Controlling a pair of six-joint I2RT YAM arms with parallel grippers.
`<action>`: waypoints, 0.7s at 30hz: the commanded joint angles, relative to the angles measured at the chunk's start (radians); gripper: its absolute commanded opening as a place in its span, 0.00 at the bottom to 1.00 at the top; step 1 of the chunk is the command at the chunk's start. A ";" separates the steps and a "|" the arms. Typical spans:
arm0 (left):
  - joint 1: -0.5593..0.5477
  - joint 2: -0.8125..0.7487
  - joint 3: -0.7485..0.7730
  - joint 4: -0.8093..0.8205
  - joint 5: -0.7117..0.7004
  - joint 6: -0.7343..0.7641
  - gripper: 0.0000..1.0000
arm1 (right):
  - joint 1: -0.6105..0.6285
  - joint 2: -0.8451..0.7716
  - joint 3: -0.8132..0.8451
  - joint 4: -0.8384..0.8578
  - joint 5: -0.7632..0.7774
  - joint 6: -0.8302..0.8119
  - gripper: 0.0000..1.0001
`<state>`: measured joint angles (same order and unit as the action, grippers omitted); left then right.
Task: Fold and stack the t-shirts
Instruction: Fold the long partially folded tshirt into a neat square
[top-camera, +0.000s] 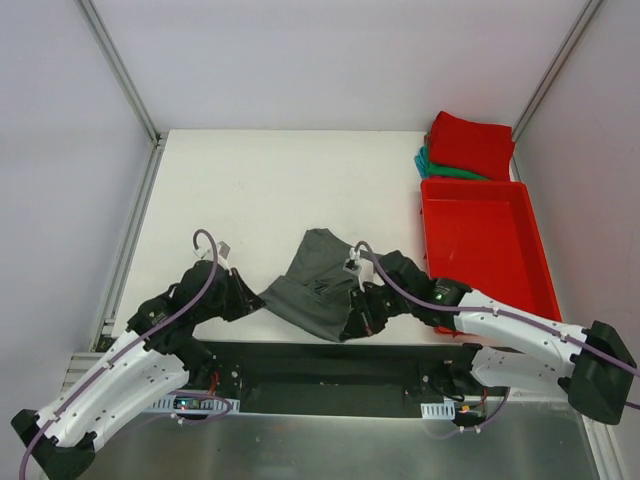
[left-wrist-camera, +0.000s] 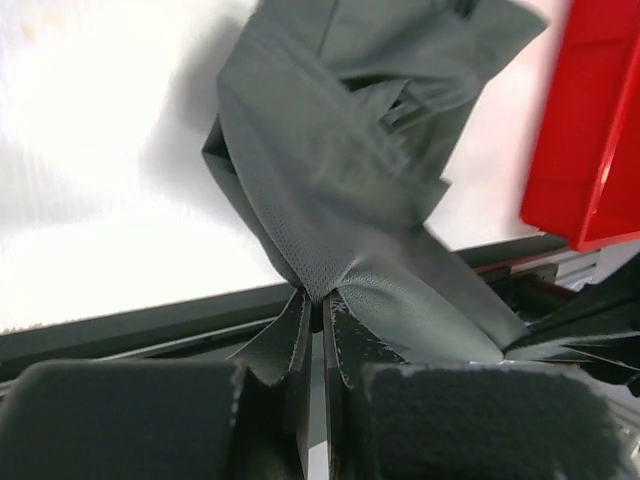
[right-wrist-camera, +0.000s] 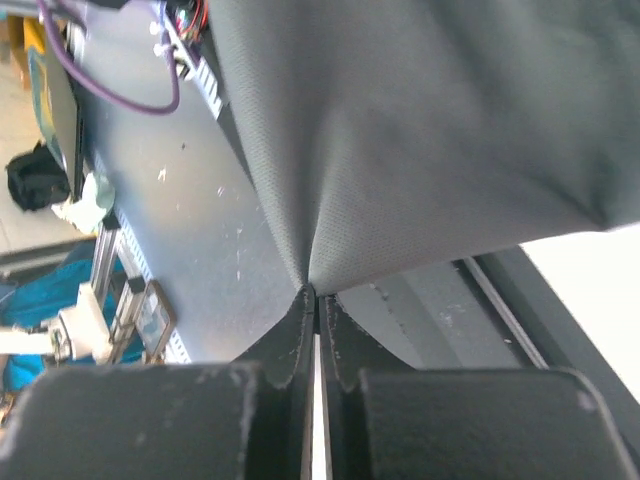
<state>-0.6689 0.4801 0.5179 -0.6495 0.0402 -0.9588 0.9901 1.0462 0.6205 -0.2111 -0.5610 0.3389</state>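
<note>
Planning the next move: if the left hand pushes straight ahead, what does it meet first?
Probably the bunched grey t-shirt that the left hand itself pinches; depth beyond is unclear.

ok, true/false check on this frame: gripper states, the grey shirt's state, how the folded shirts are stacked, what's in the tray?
1. The left gripper and the right gripper are both shut on the grey t-shirt. True.
2. The grey t-shirt is folded into a rectangle. False: it is bunched and unfolded, held between the two grippers.
3. The red t-shirt lies on top of the teal t-shirt. True.
4. The folded pair sits inside the red tray. False: it lies on the table beyond the tray's far rim, and nothing shows in the tray.
</note>
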 joint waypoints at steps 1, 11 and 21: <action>-0.008 0.092 0.109 0.075 -0.088 0.077 0.00 | -0.071 -0.051 0.056 -0.076 0.093 0.005 0.01; -0.008 0.426 0.362 0.195 -0.191 0.201 0.00 | -0.297 -0.120 0.050 -0.099 0.145 0.000 0.01; 0.008 0.750 0.585 0.225 -0.207 0.278 0.00 | -0.453 -0.112 0.082 -0.169 0.194 -0.035 0.01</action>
<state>-0.6743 1.1580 1.0084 -0.4599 -0.1070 -0.7456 0.5880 0.9302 0.6571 -0.3222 -0.4030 0.3317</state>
